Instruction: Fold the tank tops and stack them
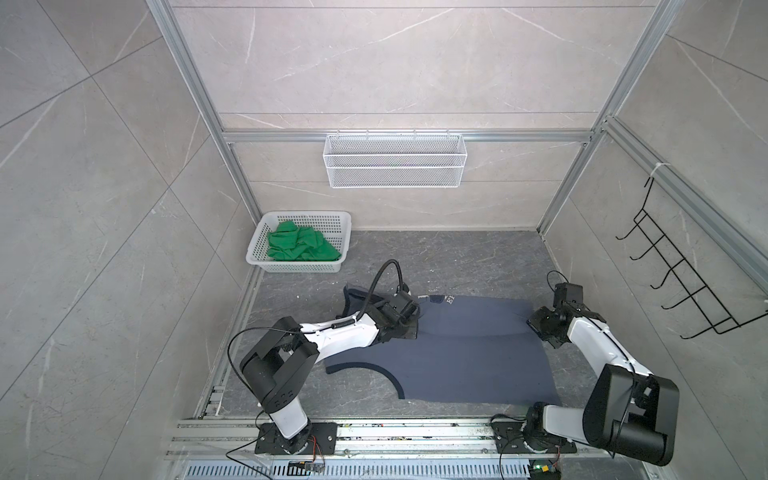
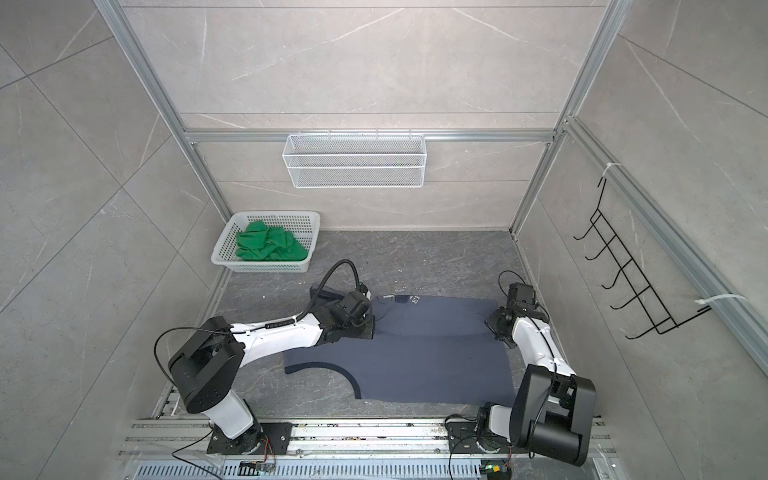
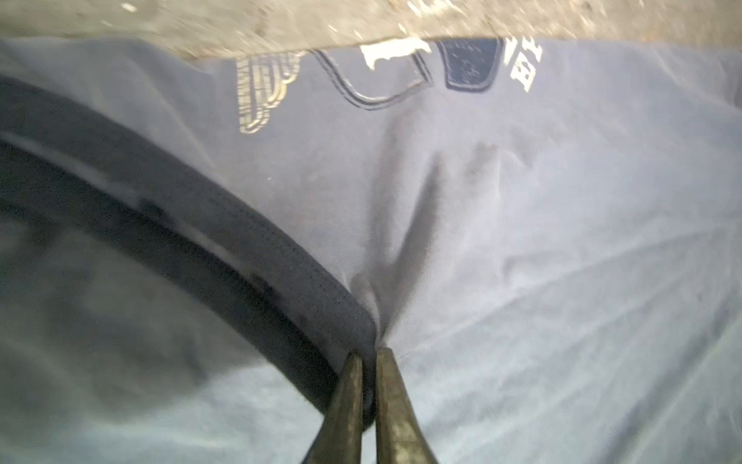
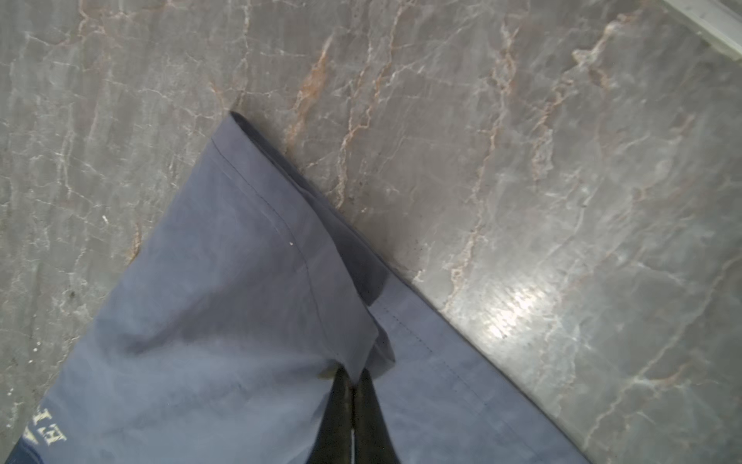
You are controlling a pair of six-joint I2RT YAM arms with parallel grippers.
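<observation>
The only writing I find is on the slate-blue tank top: white block lettering at its far folded edge. In both top views it is too small to read past a capital E. My left wrist camera shows the lettering cut by the fold: an E and one more upright stroke, perhaps an I, beside a dark-blue shield shape and a cream wing print. My right wrist camera catches the lettering too, cut off by the frame.
</observation>
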